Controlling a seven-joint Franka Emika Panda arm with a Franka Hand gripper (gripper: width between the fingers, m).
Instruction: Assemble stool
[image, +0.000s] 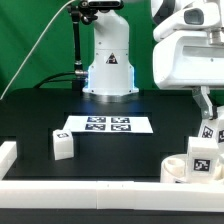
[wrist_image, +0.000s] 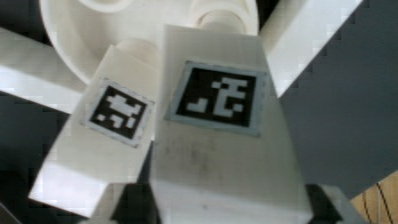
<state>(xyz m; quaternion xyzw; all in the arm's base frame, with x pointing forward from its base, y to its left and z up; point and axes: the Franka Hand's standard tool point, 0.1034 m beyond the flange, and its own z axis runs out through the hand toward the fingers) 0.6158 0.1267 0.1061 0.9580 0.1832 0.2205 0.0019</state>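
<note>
Three legs show in the exterior view. On its left, beside the rail (image: 8, 152), a loose leg (image: 62, 146) lies alone on the dark table. In the middle lies the marker board (image: 107, 125). On the right, at the near edge, sits the seat (image: 177, 170), with a second leg (image: 203, 156) standing up from it. Whether that one is fully home I cannot tell. Just above it hangs the held leg (image: 211, 130), pinched by the gripper (image: 207, 118), whose fingers press in on its sides. The wrist view shows the held leg (wrist_image: 217, 100) close against the second leg (wrist_image: 111, 112), both pointing toward the seat (wrist_image: 107, 28).

My judgement of the risks is this. The two legs are so close that lowering could shove the second leg askew or jam the pair together. If the held leg is tilted, it could miss its hole and push the seat, which the rails brace at the corner. A twist could also let the smooth plastic slip in the pinch.
</note>
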